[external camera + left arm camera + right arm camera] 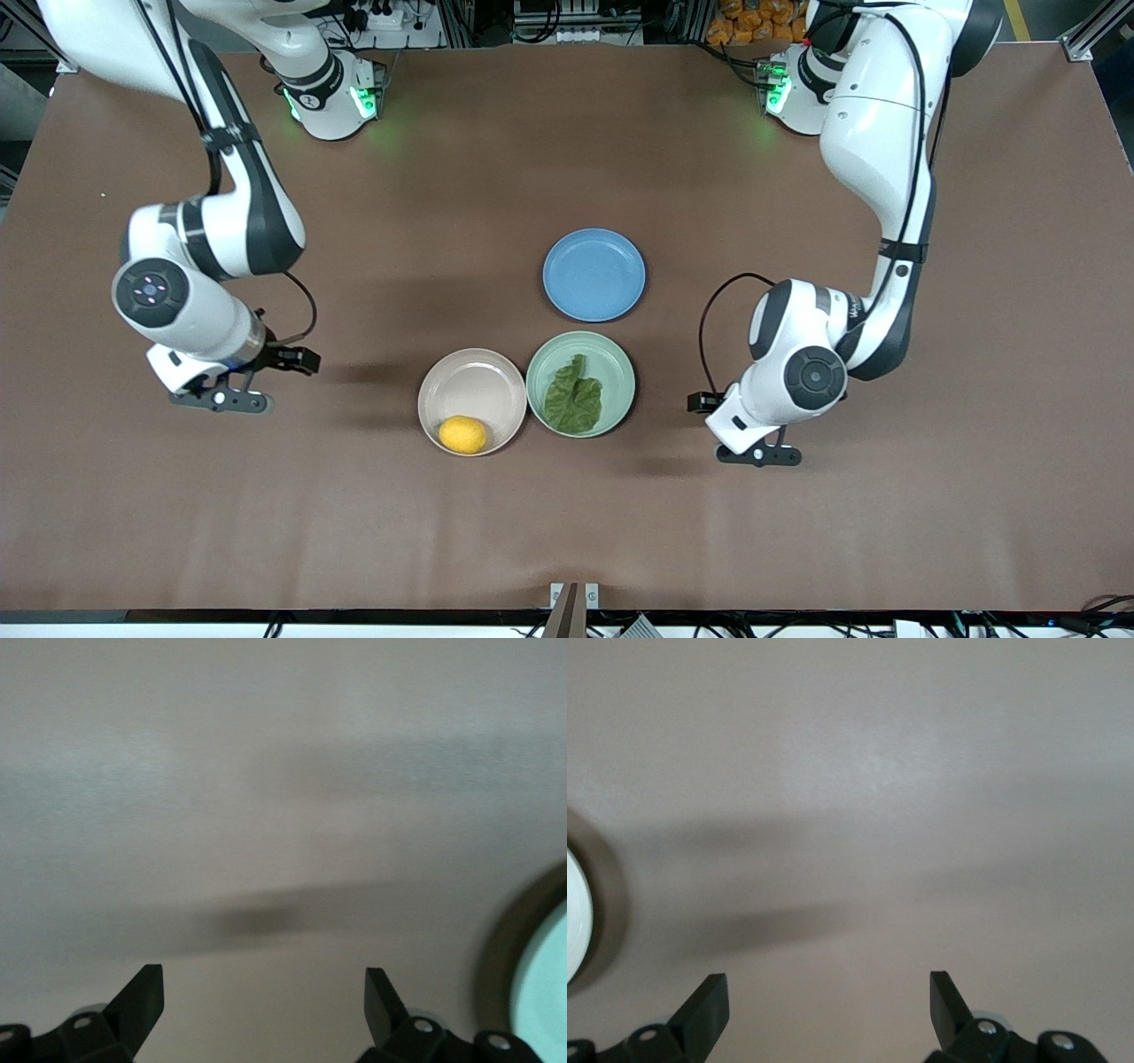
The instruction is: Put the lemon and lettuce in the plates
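Observation:
The yellow lemon lies in the beige-pink plate, at the plate's edge nearest the front camera. Beside it, toward the left arm's end, the dark-green lettuce lies in the mint-green plate. My left gripper hangs open and empty over bare table beside the green plate; the plate's rim shows at the edge of the left wrist view, past the gripper. My right gripper is open and empty over bare table beside the beige plate, with nothing between its jaws.
A blue plate sits empty, farther from the front camera than the two task plates. The brown table spreads wide around the plates. Both arm bases stand along the table's edge farthest from the front camera.

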